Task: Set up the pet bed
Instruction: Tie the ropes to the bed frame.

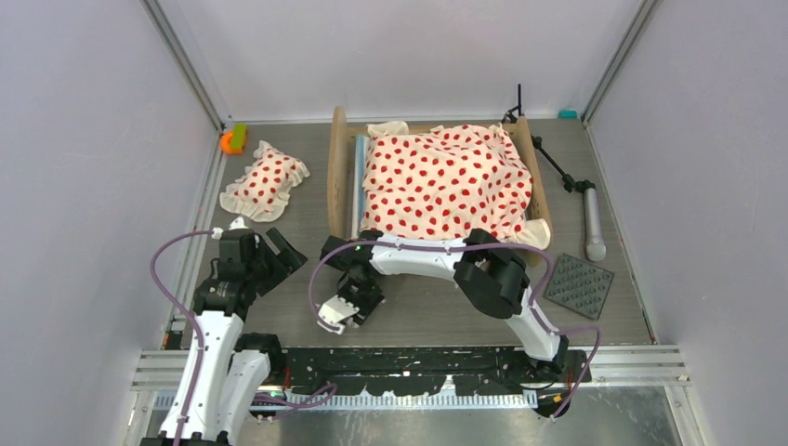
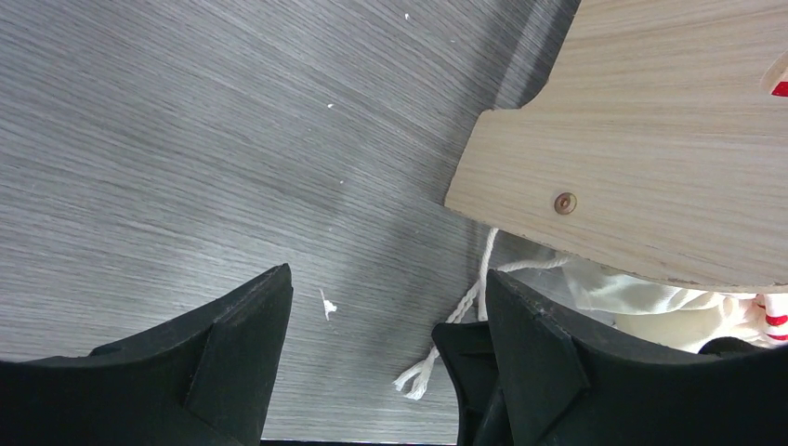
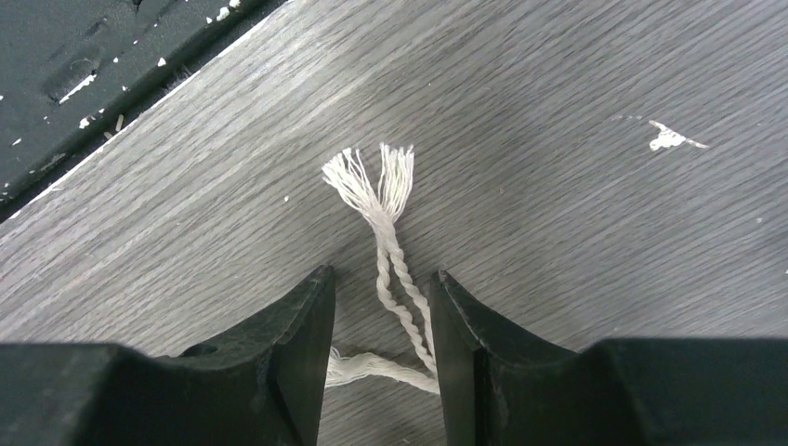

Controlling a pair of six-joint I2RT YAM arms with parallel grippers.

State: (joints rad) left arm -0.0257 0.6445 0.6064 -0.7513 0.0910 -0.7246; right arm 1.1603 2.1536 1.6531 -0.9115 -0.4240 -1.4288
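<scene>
The pet bed (image 1: pixel 336 172) stands at the back centre, its light-wood end boards upright. A cream red-dotted cover (image 1: pixel 446 181) is draped loosely over it, and a strip of striped mattress (image 1: pixel 356 186) shows at its left side. A matching ruffled pillow (image 1: pixel 265 181) lies on the table to the bed's left. My left gripper (image 1: pixel 284 253) (image 2: pixel 386 274) is open and empty, facing the bed's end board (image 2: pixel 641 139). My right gripper (image 1: pixel 342 314) (image 3: pixel 381 274) is open low over the table, with a white frayed string (image 3: pixel 386 232) (image 2: pixel 465 307) lying loose between its fingers.
A black tripod stand (image 1: pixel 562 172) with a grey handle lies right of the bed. A dark studded square mat (image 1: pixel 579 283) sits at the front right. An orange-and-green object (image 1: pixel 232 139) is at the back left corner. The table's near edge (image 3: pixel 121 84) is close to the right gripper.
</scene>
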